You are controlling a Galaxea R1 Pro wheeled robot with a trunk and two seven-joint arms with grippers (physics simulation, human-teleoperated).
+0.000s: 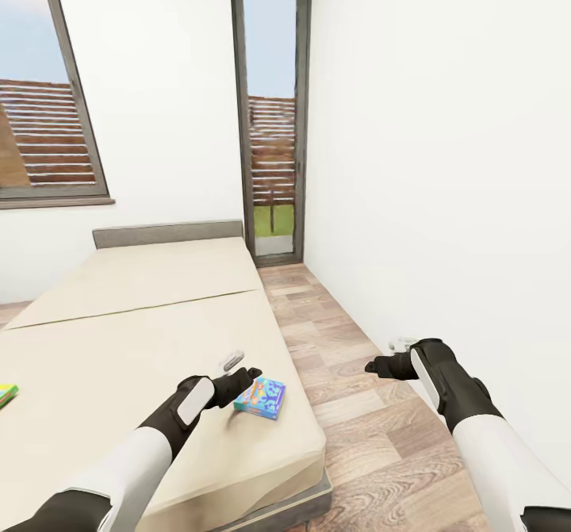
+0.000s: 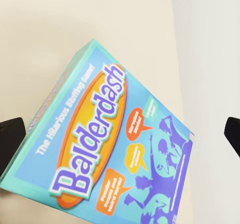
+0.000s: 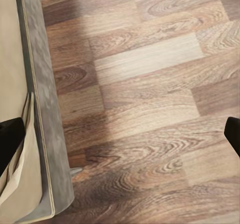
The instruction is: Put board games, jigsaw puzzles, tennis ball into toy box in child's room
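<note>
One Balderdash board game (image 1: 261, 398) lies flat near the bed (image 1: 159, 334) edge; the left end effector (image 1: 242, 379) hovers spread just above; lower squarely, perhaps straddling its short sides; right end effector (image 1: 381, 366) gapes empty over the floor (image 3: 150, 99).

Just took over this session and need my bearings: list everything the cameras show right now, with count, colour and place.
Balderdash board game: one, teal and blue box, flat on the bed near its right edge, just ahead of the left gripper.
Second box: one, green and yellow, at the bed's left, cut off by the frame; what it is cannot be told.
Bed: one, beige, grey headboard.
Floor: brown wood planks, right of the bed.
Windows: two, dark frames, far wall.
Left gripper: open, over the game.
Right gripper: open, above the floor.
</note>
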